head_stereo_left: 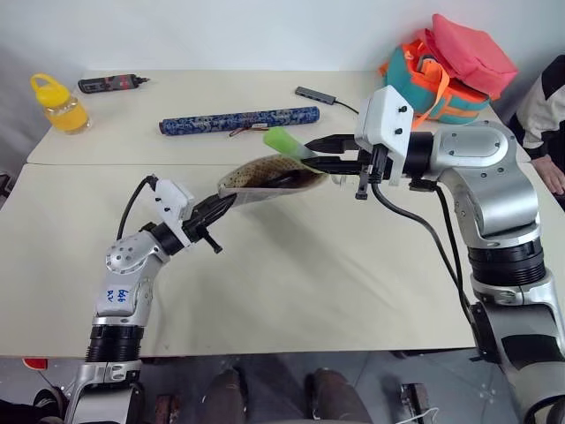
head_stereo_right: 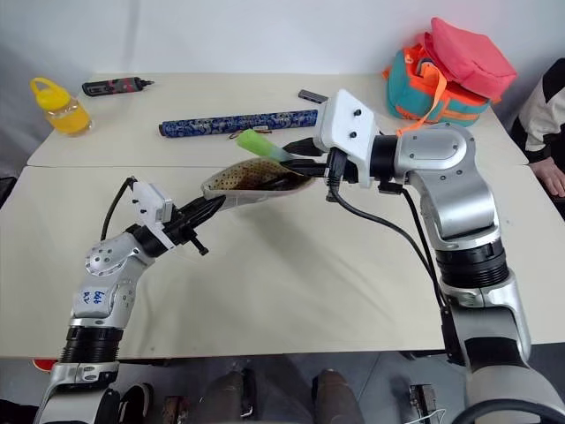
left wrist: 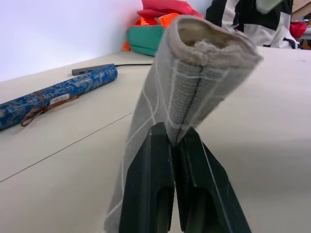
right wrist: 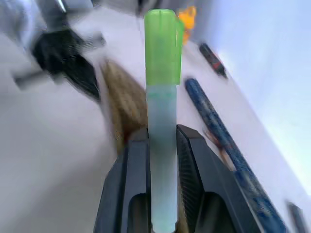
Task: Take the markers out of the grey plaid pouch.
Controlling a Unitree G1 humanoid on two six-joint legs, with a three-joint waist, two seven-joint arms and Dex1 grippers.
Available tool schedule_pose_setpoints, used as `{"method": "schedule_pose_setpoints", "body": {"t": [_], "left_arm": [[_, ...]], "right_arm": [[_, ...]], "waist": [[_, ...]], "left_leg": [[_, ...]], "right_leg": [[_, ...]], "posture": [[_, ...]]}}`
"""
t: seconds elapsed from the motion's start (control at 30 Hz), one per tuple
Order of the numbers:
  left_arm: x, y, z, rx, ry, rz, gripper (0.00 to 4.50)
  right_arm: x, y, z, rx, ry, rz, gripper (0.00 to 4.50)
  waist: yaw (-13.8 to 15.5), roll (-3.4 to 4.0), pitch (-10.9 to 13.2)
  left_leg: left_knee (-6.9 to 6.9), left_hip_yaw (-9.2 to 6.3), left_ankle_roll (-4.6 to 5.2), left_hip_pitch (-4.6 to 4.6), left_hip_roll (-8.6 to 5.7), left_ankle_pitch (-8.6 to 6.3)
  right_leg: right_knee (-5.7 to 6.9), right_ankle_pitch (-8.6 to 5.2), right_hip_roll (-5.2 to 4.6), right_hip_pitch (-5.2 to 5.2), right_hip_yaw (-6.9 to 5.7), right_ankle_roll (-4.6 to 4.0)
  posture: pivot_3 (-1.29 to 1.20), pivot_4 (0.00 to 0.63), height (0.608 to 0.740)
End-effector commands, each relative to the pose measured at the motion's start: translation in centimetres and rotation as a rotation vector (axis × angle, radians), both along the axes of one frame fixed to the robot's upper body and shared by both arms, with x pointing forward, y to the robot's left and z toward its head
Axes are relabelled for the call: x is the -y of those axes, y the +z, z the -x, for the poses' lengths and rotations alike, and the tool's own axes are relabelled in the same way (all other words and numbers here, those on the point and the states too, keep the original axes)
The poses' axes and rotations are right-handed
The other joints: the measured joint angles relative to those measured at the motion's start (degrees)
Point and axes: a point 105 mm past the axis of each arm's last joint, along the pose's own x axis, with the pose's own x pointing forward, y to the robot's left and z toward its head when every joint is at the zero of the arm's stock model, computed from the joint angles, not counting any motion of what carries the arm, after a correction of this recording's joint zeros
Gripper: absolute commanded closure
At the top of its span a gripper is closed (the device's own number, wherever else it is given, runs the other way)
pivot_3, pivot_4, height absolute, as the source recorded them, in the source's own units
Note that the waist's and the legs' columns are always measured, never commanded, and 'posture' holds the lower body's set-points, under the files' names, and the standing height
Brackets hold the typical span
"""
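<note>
Left end effector (head_stereo_left: 214, 215) is pinching the soft, sagging pouch (head_stereo_left: 269, 177) mid-frame; right end effector (head_stereo_left: 320, 152) is clamping the light, rigid, slippery green marker (head_stereo_left: 284, 143) by its barrel.

pouch interior: the grey plaid pouch (head_stereo_left: 265, 179) shows dark shapes inside — too shadowed to identify
person (head_stereo_left: 549, 115): cut off at the edge — sleeve and hand visible
left gripper (right wrist: 63, 58): blurred

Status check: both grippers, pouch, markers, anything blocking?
Left gripper shut on grey plaid pouch, held above table. Right gripper shut on light green marker, clear of pouch mouth. Nothing blocking.
</note>
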Motion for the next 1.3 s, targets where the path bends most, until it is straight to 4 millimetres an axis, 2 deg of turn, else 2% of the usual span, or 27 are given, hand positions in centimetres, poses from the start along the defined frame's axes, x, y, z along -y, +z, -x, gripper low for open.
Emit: {"method": "schedule_pose_setpoints", "body": {"t": [0.03, 0.13, 0.23, 0.4, 0.47, 0.53, 0.63, 0.7, 0.8, 0.87, 0.97, 1.1, 1.2, 1.27, 1.3], "left_arm": [[-1.1, 1.0, 0.5, 0.032, 0.022, 0.034, 4.50], [-1.0, 1.0, 0.6, 0.026, 0.017, 0.046, 4.50], [-0.6, 1.2, 0.7, 0.028, -0.007, 0.056, 4.50], [-0.1, 1.6, 0.7, 0.025, -0.037, 0.083, 4.50], [0.1, 1.6, 0.7, 0.024, -0.043, 0.081, 4.50], [0.3, 1.6, 0.8, 0.023, -0.051, 0.074, 4.50], [0.5, 1.5, 0.9, 0.023, -0.057, 0.068, 4.50], [0.5, 1.6, 0.9, 0.024, -0.056, 0.073, 4.50], [0.5, 1.4, 0.9, 0.016, -0.061, 0.071, 4.50], [0.6, 1.4, 0.9, 0.014, -0.065, 0.073, 4.50], [0.8, 1.4, 0.9, 0.012, -0.068, 0.076, 4.50], [1.2, 1.3, 0.8, 0.007, -0.081, 0.068, 4.50], [1.7, 1.4, 0.8, 0.003, -0.094, 0.078, 4.50], [2.1, 1.4, 0.8, -0.003, -0.107, 0.080, 4.50], [2.4, 1.3, 0.9, -0.006, -0.119, 0.070, 4.50]], "right_arm": [[4.7, -1.9, -1.9, 0.056, -0.195, 0.145, 4.11], [7.7, -3.8, -3.0, 0.069, -0.313, 0.279, 4.11], [9.2, -5.2, -3.9, 0.075, -0.387, 0.333, 4.11], [9.4, -9.4, -4.5, -0.001, -0.408, 0.333, 4.11], [9.8, -10.2, -4.6, -0.019, -0.425, 0.328, 4.11], [10.0, -10.3, -4.8, -0.019, -0.436, 0.314, 3.36], [9.5, -9.7, -4.8, -0.032, -0.430, 0.259, 2.42], [8.6, -8.4, -4.4, -0.048, -0.396, 0.211, 1.73], [6.3, -5.0, -3.2, -0.058, -0.280, 0.079, 1.73], [4.5, -3.1, -1.5, -0.101, -0.172, 0.011, 1.73], [2.2, -1.5, 1.0, -0.141, -0.024, -0.003, 1.73], [-0.9, 0.5, 2.1, -0.090, 0.083, -0.068, 1.73], [-2.9, 0.9, 2.4, -0.091, 0.143, -0.101, 2.34], [-3.8, 1.2, 1.8, -0.046, 0.145, -0.113, 3.00], [-4.2, 0.8, 1.3, -0.013, 0.134, -0.077, 3.39]], "waist": [[0.2, 0.00, 0.0], [0.1, 0.01, 0.0], [-0.5, 0.01, 0.0], [-0.9, 0.01, 0.0], [-0.9, 0.02, 0.0], [-0.8, 0.02, 0.0], [-0.8, 0.02, 0.0], [-0.8, 0.02, 0.0], [-0.8, 0.03, 0.0], [-0.8, 0.03, 0.0], [-0.7, 0.03, 0.0], [-0.6, 0.03, 0.0], [-0.6, 0.03, 0.0], [-0.7, 0.03, 0.0], [-0.7, 0.03, 0.0]], "left_leg": [[-0.03, 0.05, 0.01, 0.00, -0.02, -0.01], [-0.05, 0.31, 0.03, 0.01, -0.02, -0.01], [-0.07, 0.46, 0.02, 0.03, 0.02, -0.01], [-0.11, 0.51, -0.02, 0.06, 0.06, 0.01], [-0.11, 0.52, -0.02, 0.05, 0.05, 0.01], [-0.09, 0.52, -0.02, 0.04, 0.04, 0.01], [-0.08, 0.50, -0.02, 0.05, 0.03, 0.01], [-0.07, 0.50, -0.02, 0.05, 0.04, 0.01], [-0.08, 0.48, -0.02, 0.05, 0.05, 0.01], [-0.08, 0.42, -0.02, 0.05, 0.08, 0.01], [-0.08, 0.30, -0.02, 0.05, 0.09, 0.01], [-0.01, 0.18, -0.01, 0.04, 0.07, -0.02], [0.05, 0.20, 0.00, 0.03, 0.08, -0.03], [0.07, 0.19, 0.00, 0.03, 0.08, -0.03], [0.06, 0.20, 0.00, 0.03, 0.08, -0.03]], "right_leg": [[-0.08, 0.00, -0.01, 0.00, 0.04, 0.01], [-0.12, 0.01, -0.02, -0.06, 0.18, 0.02], [-0.11, 0.01, 0.02, -0.08, 0.22, 0.01], [-0.09, 0.01, 0.08, -0.08, 0.21, 0.01], [-0.09, 0.01, 0.08, -0.08, 0.20, 0.02], [-0.09, 0.01, 0.05, -0.08, 0.22, 0.02], [-0.10, 0.02, 0.04, -0.06, 0.20, 0.04], [-0.09, 0.02, 0.05, -0.06, 0.20, 0.04], [-0.07, 0.02, 0.06, -0.07, 0.22, 0.04], [-0.03, 0.02, 0.10, -0.09, 0.24, 0.04], [0.00, 0.03, 0.08, -0.08, 0.20, 0.04], [-0.02, 0.03, 0.05, -0.03, 0.17, 0.05], [0.01, 0.03, 0.06, -0.04, 0.18, 0.04], [0.03, 0.03, 0.06, -0.04, 0.17, 0.04], [0.03, 0.04, 0.06, -0.05, 0.17, 0.04]], "posture": [[0.00, 0.150, 0.740], [0.00, 0.150, 0.740], [0.00, 0.150, 0.740], [0.00, 0.150, 0.740], [0.00, 0.150, 0.740], [0.00, 0.150, 0.740], [0.00, 0.150, 0.740], [0.00, 0.150, 0.740], [0.00, 0.150, 0.740], [0.00, 0.150, 0.740], [0.00, 0.150, 0.740], [0.00, 0.150, 0.740], [0.00, 0.150, 0.740], [0.00, 0.150, 0.740], [0.00, 0.150, 0.740]]}}
